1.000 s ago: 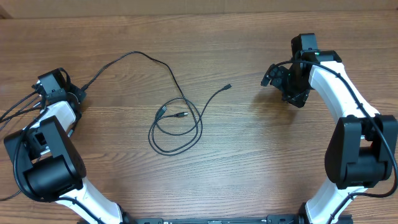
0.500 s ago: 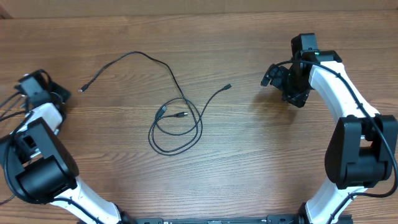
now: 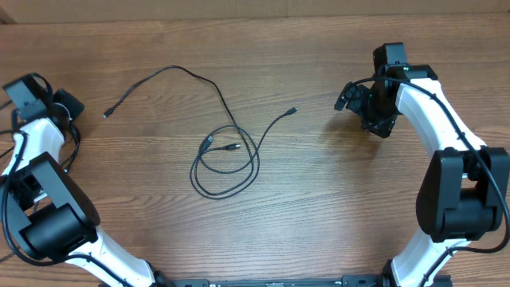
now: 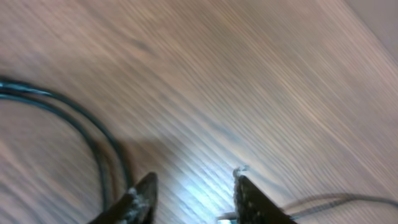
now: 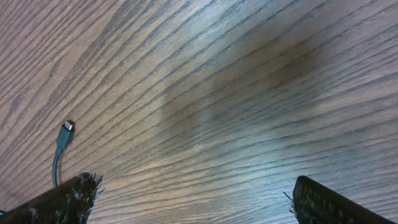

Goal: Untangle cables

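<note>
Overhead shows the cables (image 3: 231,148) looped on the tabletop (image 3: 335,215). The right wrist view shows the right gripper (image 5: 193,186) jaws wide and empty. The left gripper (image 4: 194,186) jaws, blurred, seem part-open and empty.

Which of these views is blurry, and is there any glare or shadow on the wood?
Left wrist view: blurred throughout, bright glare on the table by the left tool. Right wrist view: sharp grain, soft dark shadow. Overhead: crisp, evenly lit cables.

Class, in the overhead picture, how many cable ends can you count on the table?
4. The far-left end lies alone, the right end lies alone toward the right, and two lie close together mid-table: the left plug and the silver-tipped plug. Overlapping strands could hide another.
</note>
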